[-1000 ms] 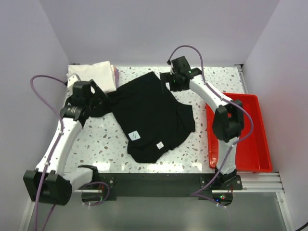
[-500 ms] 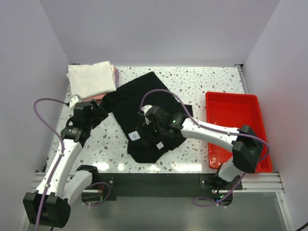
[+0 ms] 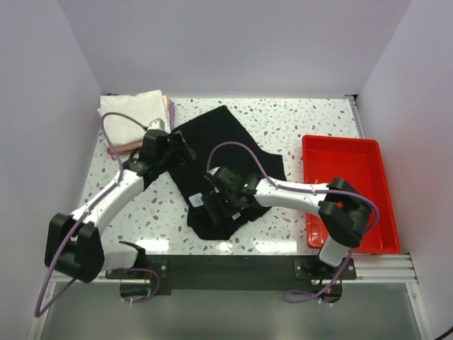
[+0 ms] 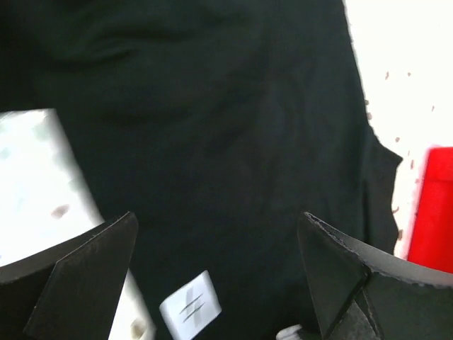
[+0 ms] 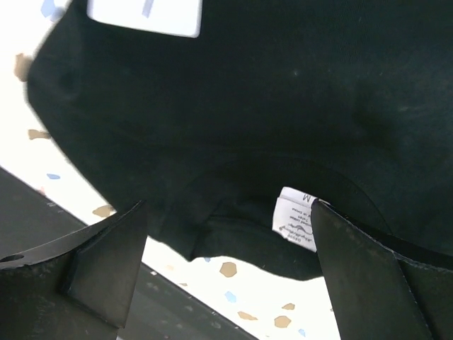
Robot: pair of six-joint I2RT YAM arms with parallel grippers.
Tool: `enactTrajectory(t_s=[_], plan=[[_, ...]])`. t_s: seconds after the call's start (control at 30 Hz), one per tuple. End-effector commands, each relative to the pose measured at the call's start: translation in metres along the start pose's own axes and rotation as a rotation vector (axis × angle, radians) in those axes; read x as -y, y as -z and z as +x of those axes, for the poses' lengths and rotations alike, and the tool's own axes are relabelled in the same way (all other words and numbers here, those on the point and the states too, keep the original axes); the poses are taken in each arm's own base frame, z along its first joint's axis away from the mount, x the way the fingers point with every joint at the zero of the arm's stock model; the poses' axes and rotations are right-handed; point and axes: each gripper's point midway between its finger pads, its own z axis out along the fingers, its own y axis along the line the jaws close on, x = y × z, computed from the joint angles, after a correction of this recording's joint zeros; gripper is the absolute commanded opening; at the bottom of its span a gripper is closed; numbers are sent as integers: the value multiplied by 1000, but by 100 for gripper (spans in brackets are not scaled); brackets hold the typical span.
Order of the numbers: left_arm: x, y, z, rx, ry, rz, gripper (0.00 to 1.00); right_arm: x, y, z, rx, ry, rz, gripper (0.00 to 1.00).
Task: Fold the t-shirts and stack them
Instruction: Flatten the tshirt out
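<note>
The large black t-shirt (image 3: 237,145) lies spread and rumpled in the middle of the table. My left gripper (image 3: 180,151) hovers open over its upper left part; in the left wrist view (image 4: 216,276) black cloth and a white label (image 4: 190,306) lie between the fingers. My right gripper (image 3: 214,205) hovers open over the shirt's neckline; the right wrist view (image 5: 226,276) shows the collar and a white size label (image 5: 297,219). A folded white shirt (image 3: 131,113) lies at the back left corner with a pink edge (image 3: 122,149) beneath it. A lavender cloth's edge shows beside it.
A red plastic tray (image 3: 347,152) stands at the right side of the table, and its edge shows in the left wrist view (image 4: 433,205). The table's near edge (image 5: 85,234) and dark rail lie just below the shirt's neckline.
My left gripper has swung from the table's left side onto the black shirt's upper left. My right gripper came from the far edge to the neckline, then shifted slightly left.
</note>
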Motion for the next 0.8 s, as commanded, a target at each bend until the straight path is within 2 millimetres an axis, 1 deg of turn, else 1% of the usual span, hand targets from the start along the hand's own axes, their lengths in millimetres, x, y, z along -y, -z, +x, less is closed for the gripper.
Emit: enactTrajectory(t_s=[0.0, 0.03, 0.07, 0.1, 0.13, 0.17, 0.2, 0.23, 0.27, 0.3, 0.33, 0.37, 0.4, 0.43, 0.47, 0.5, 0.53, 0.57, 0.6, 0.63, 0.67, 0.7, 0.73, 0.77], plan=[[50, -22, -40, 91, -59, 121, 100, 3, -7, -2, 7, 9, 21, 99], [53, -30, -42, 87, -65, 119, 100, 7, -8, 5, -11, 17, 31, 99], [54, -47, -41, 68, -73, 99, 100, 10, -10, 10, -23, 22, 38, 99], [55, -56, -41, 62, -88, 92, 100, 13, -12, 15, -33, 25, 43, 99], [48, -74, -31, 22, -96, 60, 100, 17, -15, 24, -46, 37, 42, 99], [56, -80, -39, 24, -99, 66, 100, 18, -15, 29, -53, 41, 38, 99], [57, -87, -39, 15, -113, 61, 100, 18, -16, 34, -58, 48, 33, 99], [54, -101, -32, -7, -123, 43, 100, 25, -18, 47, -86, 53, 41, 99], [59, -106, -35, -1, -127, 51, 100, 27, -17, 52, -94, 54, 44, 99], [59, -111, -34, -10, -130, 52, 100, 30, -16, 59, -109, 57, 48, 99], [54, -121, -22, -56, -135, 37, 100, 36, -16, 71, -135, 53, 62, 99], [56, -123, -21, -68, -137, 41, 100, 39, -15, 77, -143, 49, 70, 99], [53, -125, -15, -85, -135, 35, 100, 42, -11, 81, -146, 45, 78, 99], [52, -127, -10, -87, -135, 36, 100, 47, -8, 90, -163, 35, 87, 99], [42, -128, 3, -113, -137, 19, 100, 49, -6, 94, -166, 29, 95, 99], [37, -128, 9, -124, -133, 11, 100, 48, 1, 93, -150, 24, 86, 99], [33, -125, 16, -133, -134, 2, 100, 50, 4, 101, -164, 17, 83, 99], [17, -123, 34, -171, -134, -28, 100, 50, 7, 102, -161, 13, 80, 99], [10, -120, 44, -189, -130, -41, 100, 49, 10, 104, -160, 10, 74, 99], [6, -113, 51, -201, -129, -48, 100, 48, 16, 104, -149, 4, 62, 99], [-14, -106, 73, -247, -126, -90, 100, 48, 19, 103, -141, -2, 61, 99], [-23, -101, 82, -262, -118, -107, 100, 49, 23, 103, -139, -8, 69, 99], [-29, -90, 84, -257, -114, -121, 100, 49, 29, 96, -107, -6, 69, 99], [-49, -79, 104, -293, -109, -163, 100, 51, 33, 93, -92, -8, 78, 99]])
